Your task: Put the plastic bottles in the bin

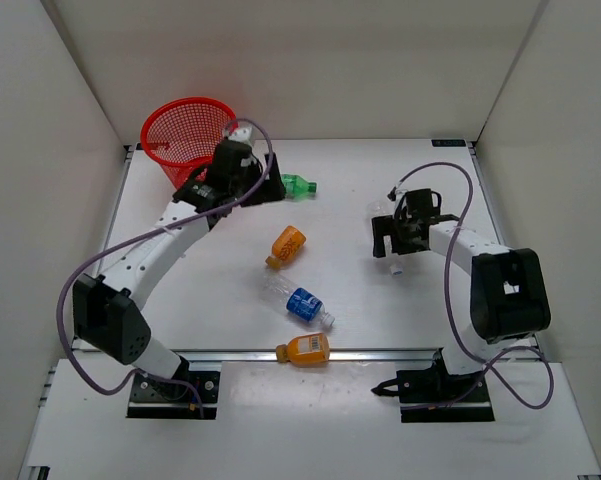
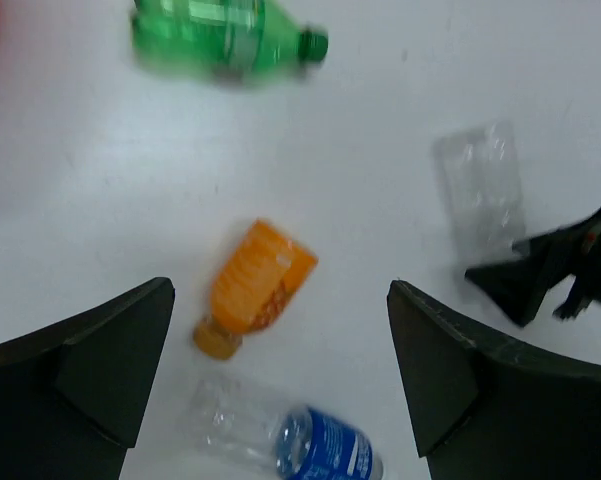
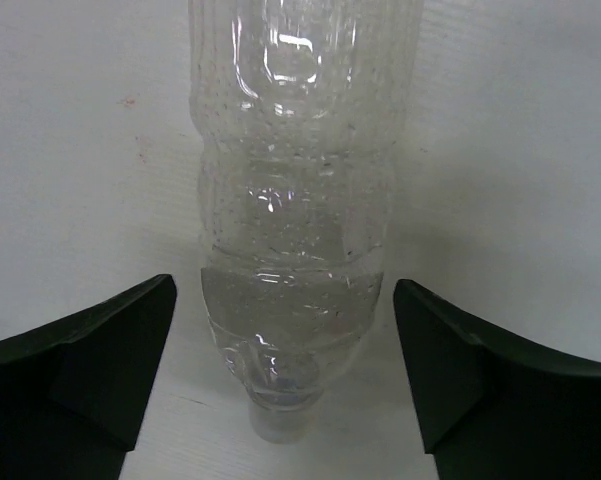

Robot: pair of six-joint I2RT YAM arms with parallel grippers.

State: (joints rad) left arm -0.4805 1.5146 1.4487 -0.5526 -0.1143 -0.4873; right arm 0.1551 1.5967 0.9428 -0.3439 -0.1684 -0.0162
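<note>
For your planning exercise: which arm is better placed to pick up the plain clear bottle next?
Right: its open jaws flank the clear bottle; the left arm is far off, beside the bin.

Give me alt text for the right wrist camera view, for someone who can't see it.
A plain clear bottle lies on the white table, cap end toward the camera, between the two dark fingers of the open right hand, neither touching it.

bin (image 1: 188, 135) at 10 o'clock corner of table (image 1: 380, 320). first bottle (image 1: 298, 185) near, at bin's 4 o'clock. second bottle (image 1: 285, 245) at table centre. third bottle (image 1: 300, 303) just beside, at its 6 o'clock. fourth bottle (image 1: 305, 349) at table's 6 o'clock edge. fifth bottle (image 3: 295, 200) at 3 o'clock, well apart from others.
</note>
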